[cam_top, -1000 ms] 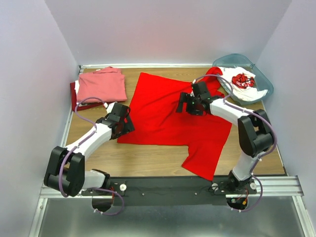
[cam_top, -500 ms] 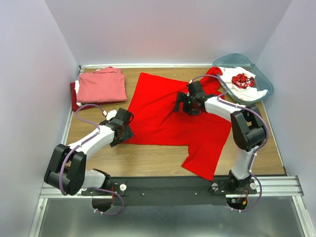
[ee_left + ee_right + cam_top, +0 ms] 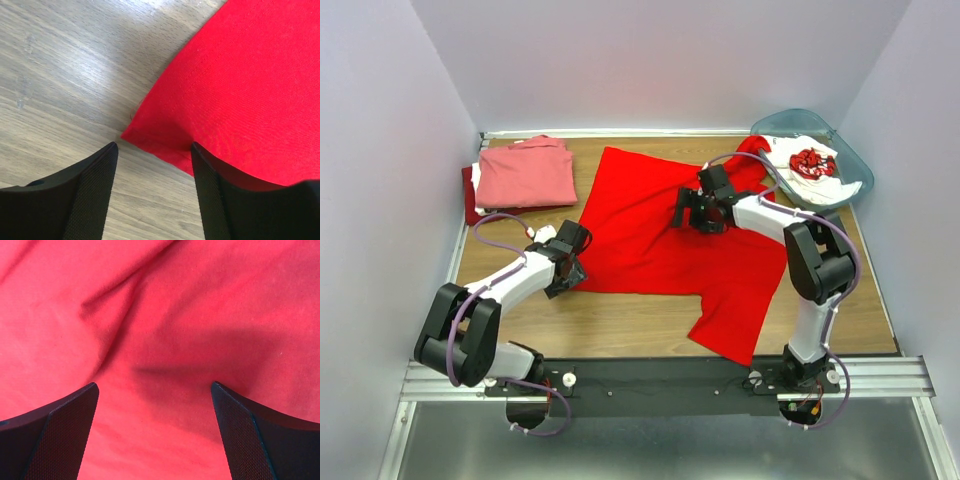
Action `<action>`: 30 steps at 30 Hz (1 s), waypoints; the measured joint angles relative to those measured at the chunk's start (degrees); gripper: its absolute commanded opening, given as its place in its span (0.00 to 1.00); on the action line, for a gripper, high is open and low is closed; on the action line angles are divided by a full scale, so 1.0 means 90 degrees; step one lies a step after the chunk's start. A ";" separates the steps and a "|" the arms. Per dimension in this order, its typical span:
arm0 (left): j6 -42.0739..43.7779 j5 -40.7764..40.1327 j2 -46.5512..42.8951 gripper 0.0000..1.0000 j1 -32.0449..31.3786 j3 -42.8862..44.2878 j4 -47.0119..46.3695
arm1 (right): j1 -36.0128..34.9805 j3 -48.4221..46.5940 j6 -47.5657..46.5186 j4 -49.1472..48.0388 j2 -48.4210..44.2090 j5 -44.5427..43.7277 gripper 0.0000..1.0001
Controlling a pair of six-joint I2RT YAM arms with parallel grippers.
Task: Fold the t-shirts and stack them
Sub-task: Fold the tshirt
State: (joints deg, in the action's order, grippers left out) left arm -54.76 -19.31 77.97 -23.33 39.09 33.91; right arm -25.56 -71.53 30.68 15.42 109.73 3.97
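A bright red t-shirt (image 3: pixel 650 225) lies spread flat across the middle of the table. My left gripper (image 3: pixel 563 275) hangs low at its near-left corner. In the left wrist view that hem corner (image 3: pixel 137 131) sits just ahead of the open left gripper (image 3: pixel 152 150), and the right fingertip (image 3: pixel 215 190) overlaps the cloth edge. My right gripper (image 3: pixel 692 214) hovers wide open over the shirt's upper middle, with wrinkled red cloth (image 3: pixel 150 330) under its jaws. A folded salmon-pink t-shirt (image 3: pixel 525 172) lies on a darker red one (image 3: pixel 469 196) at far left. A white t-shirt with red print (image 3: pixel 810 163) sits in the bin.
The translucent teal bin (image 3: pixel 798 121) stands at the far right corner. Walls close in the table on the left, back and right. One sleeve of the red shirt (image 3: pixel 730 325) reaches toward the near edge, close to the right arm's base.
My left gripper has slid toward the near-left corner of the red shirt and its jaws have narrowed. The right gripper shifted slightly left over the shirt and stayed wide open.
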 measured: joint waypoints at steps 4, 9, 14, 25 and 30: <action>-0.0015 -0.0053 0.0000 0.60 0.0000 -0.0012 -0.0017 | 0.0000 -0.0095 0.0000 -0.0046 0.0095 -0.0007 1.00; -0.0022 -0.0107 0.0000 0.60 0.0000 -0.0024 -0.0061 | 0.0000 -0.0175 0.0000 -0.0121 0.0187 -0.0029 1.00; -0.0029 -0.0136 -0.0015 0.60 0.0046 -0.0032 -0.0092 | 0.0000 -0.0386 0.0000 -0.0282 0.0398 -0.0138 1.00; -0.0087 -0.0231 -0.0476 0.60 0.0226 -0.0073 -0.0087 | -0.0041 -0.0583 0.0000 -0.0549 0.0629 -0.0537 1.00; -0.0085 -0.0228 -0.0435 0.48 0.0260 -0.0126 -0.0155 | -0.0041 -0.0583 0.0002 -0.0556 0.0629 -0.0546 1.00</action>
State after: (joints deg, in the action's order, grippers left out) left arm -55.53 -21.37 74.06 -20.99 37.95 32.51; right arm -25.93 -76.77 30.70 10.41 115.39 -0.95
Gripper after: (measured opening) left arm 0.569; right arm 0.997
